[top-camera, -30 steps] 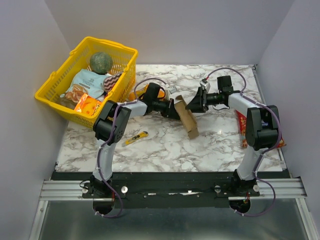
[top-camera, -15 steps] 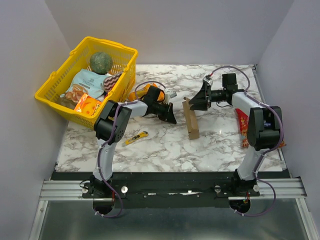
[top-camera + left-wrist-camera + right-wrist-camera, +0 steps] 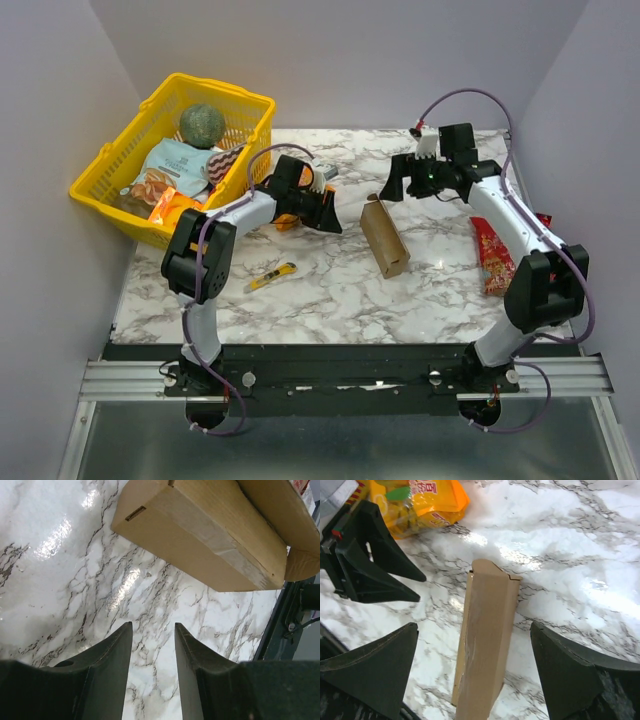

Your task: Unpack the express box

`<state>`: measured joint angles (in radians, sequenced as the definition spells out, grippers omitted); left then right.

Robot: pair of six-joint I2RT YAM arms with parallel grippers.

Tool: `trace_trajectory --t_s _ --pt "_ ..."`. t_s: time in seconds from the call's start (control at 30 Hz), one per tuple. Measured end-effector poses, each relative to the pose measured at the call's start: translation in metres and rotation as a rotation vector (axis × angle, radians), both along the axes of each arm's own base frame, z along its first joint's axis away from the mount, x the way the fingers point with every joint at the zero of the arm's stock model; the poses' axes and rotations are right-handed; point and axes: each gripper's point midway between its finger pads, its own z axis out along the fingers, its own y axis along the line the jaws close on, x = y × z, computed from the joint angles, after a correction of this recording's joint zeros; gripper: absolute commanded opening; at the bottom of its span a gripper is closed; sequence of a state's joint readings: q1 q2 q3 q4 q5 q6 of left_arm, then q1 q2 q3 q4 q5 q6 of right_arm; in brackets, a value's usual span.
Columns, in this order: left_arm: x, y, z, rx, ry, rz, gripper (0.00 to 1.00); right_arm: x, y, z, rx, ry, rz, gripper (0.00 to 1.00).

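Observation:
The express box point(image 3: 385, 240), plain brown cardboard, stands on a long narrow side at the table's middle, free of both grippers. It fills the top of the left wrist view point(image 3: 210, 535) and the centre of the right wrist view point(image 3: 487, 645), with its tuck flap at the far end. My left gripper point(image 3: 326, 214) is open and empty, a little left of the box, low over the marble point(image 3: 153, 630). My right gripper point(image 3: 393, 184) is wide open and empty, raised above and behind the box's far end point(image 3: 474, 626).
An orange snack packet point(image 3: 284, 217) lies by the left wrist point(image 3: 427, 500). A red snack bag point(image 3: 493, 255) lies at the right edge. A yellow basket point(image 3: 100, 168) with goods stands far left. A yellow utility knife point(image 3: 272, 275) lies front left.
Both grippers were at the box a second ago and have come off it. The left has drawn back to the left; the right has risen and moved back. The box rests alone.

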<state>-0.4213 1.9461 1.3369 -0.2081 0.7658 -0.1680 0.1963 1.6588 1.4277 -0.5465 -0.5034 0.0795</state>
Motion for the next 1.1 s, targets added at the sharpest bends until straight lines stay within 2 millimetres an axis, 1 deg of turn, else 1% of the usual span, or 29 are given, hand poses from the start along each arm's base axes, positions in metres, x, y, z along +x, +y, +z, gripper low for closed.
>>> trace_trajectory --t_s 0.07,0.13,0.17,0.2,0.3,0.37,0.47,0.5,0.53,0.6,0.67,0.7,0.73,0.8,0.83,0.9,0.97,1.07,1.1 --pt "-0.001 0.001 -0.002 0.011 0.005 0.005 0.49 -0.007 0.004 0.000 -0.066 -0.030 0.020 1.00" --pt "-0.002 0.003 -0.004 0.020 0.009 0.011 0.49 -0.014 0.006 -0.004 -0.130 -0.055 0.038 0.94" --pt "-0.002 0.003 -0.004 0.023 0.008 0.014 0.49 -0.019 0.007 -0.009 -0.160 -0.058 0.050 0.92" --pt "-0.002 0.004 -0.004 0.027 0.009 0.017 0.49 -0.024 0.008 -0.013 -0.189 -0.060 0.059 0.87" --pt "-0.003 0.006 0.002 0.028 -0.006 0.024 0.50 -0.036 0.010 -0.028 -0.267 -0.055 0.081 0.77" --pt "-0.003 0.006 0.008 0.025 -0.022 0.027 0.50 -0.039 0.007 -0.036 -0.308 -0.048 0.084 0.76" --pt "-0.004 0.007 0.016 0.019 -0.040 0.028 0.50 -0.036 -0.001 -0.040 -0.351 -0.051 0.066 0.69" --pt "-0.004 0.007 0.018 0.017 -0.044 0.028 0.50 -0.035 -0.002 -0.041 -0.361 -0.052 0.065 0.58" --pt "-0.004 0.008 0.019 0.017 -0.046 0.028 0.50 -0.034 -0.004 -0.042 -0.370 -0.052 0.063 0.53" --pt "-0.005 0.008 0.020 0.017 -0.049 0.027 0.50 -0.033 -0.006 -0.046 -0.387 -0.050 0.064 0.52" --pt "-0.005 0.008 0.019 0.019 -0.050 0.025 0.50 -0.032 -0.007 -0.051 -0.397 -0.044 0.072 0.53" --pt "-0.005 0.008 0.019 0.019 -0.051 0.024 0.50 -0.032 -0.006 -0.053 -0.400 -0.039 0.077 0.52" --pt "-0.005 0.008 0.019 0.020 -0.054 0.022 0.50 -0.032 -0.006 -0.056 -0.403 -0.036 0.083 0.31" --pt "-0.005 0.008 0.019 0.021 -0.064 0.017 0.50 -0.032 -0.005 -0.058 -0.403 -0.034 0.097 0.03" --pt "-0.005 0.008 0.020 0.021 -0.069 0.012 0.50 -0.033 -0.004 -0.058 -0.396 -0.034 0.104 0.00" --pt "-0.003 0.006 0.025 0.019 -0.098 -0.003 0.51 -0.032 -0.001 -0.055 -0.381 -0.042 0.106 0.01" --pt "-0.004 0.001 0.035 0.004 -0.141 -0.031 0.51 -0.035 0.001 -0.053 -0.367 -0.040 0.113 0.01" --pt "-0.011 -0.013 0.059 -0.042 -0.230 -0.093 0.50 -0.039 0.003 -0.053 -0.348 -0.033 0.119 0.01" --pt "-0.015 -0.021 0.071 -0.065 -0.275 -0.123 0.49 -0.041 0.004 -0.053 -0.341 -0.030 0.119 0.00"
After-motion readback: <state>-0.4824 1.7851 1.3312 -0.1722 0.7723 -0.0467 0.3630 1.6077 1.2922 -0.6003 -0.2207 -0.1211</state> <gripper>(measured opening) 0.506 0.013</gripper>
